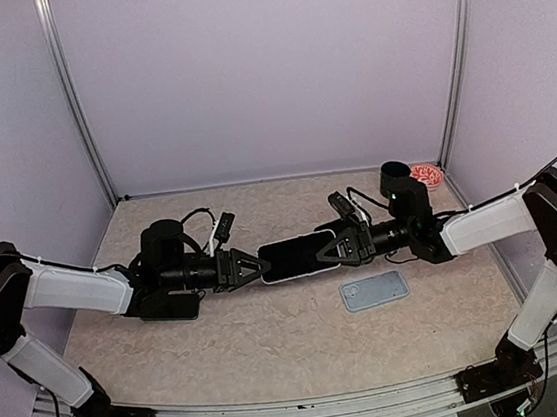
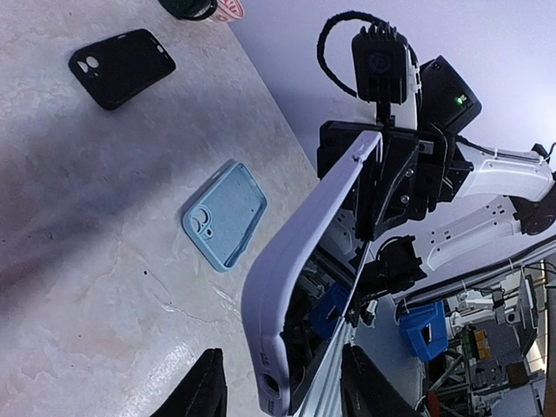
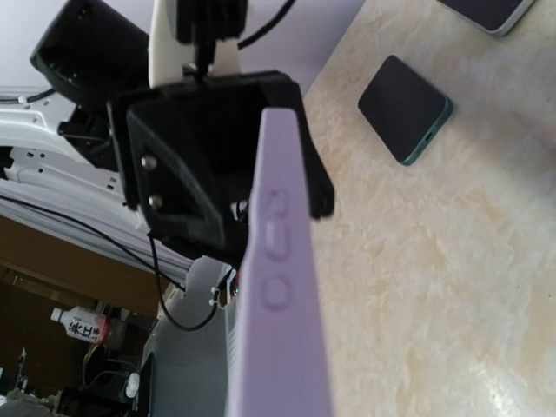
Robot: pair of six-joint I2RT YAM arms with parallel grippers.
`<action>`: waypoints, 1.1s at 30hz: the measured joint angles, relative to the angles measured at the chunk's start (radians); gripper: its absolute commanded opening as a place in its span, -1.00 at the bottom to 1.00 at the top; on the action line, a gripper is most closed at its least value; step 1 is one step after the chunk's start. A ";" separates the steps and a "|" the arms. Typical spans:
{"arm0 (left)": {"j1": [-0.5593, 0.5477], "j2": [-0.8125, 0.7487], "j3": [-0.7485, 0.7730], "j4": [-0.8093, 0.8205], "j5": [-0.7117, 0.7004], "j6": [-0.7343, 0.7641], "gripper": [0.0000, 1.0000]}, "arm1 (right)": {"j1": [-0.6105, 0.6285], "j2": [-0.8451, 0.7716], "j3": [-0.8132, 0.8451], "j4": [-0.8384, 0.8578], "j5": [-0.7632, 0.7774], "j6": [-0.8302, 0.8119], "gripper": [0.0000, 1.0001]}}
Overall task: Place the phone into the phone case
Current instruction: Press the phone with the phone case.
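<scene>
A phone with a dark screen (image 1: 299, 254) sits in a lavender case, held level above the table between both arms. My right gripper (image 1: 333, 248) is shut on its right end. My left gripper (image 1: 255, 267) is open around its left end. In the left wrist view the lavender case (image 2: 300, 261) runs edge-on between my two black fingers (image 2: 204, 391), which stand wide apart and clear of it. In the right wrist view the case's button edge (image 3: 278, 287) fills the middle and hides my own fingers.
A light blue empty case lies on the table at the front right (image 1: 373, 290), also in the left wrist view (image 2: 224, 213). There is a black empty case (image 2: 122, 65), a dark phone under the left arm (image 1: 174, 306), and a red-and-white object at the back right (image 1: 426, 174).
</scene>
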 measured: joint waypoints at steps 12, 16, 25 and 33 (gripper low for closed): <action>-0.028 0.060 0.020 0.066 0.069 -0.025 -0.24 | 0.000 -0.002 0.000 0.007 0.004 -0.001 -1.00; -0.027 0.066 0.020 0.069 0.077 -0.031 -0.41 | 0.000 -0.002 0.000 0.003 0.005 -0.017 -1.00; -0.026 0.094 0.020 0.083 0.108 -0.042 -0.84 | -0.002 -0.029 0.000 -0.084 0.021 -0.108 -1.00; -0.026 0.105 0.033 0.097 0.128 -0.041 -0.51 | -0.002 -0.069 0.000 -0.141 0.041 -0.163 -1.00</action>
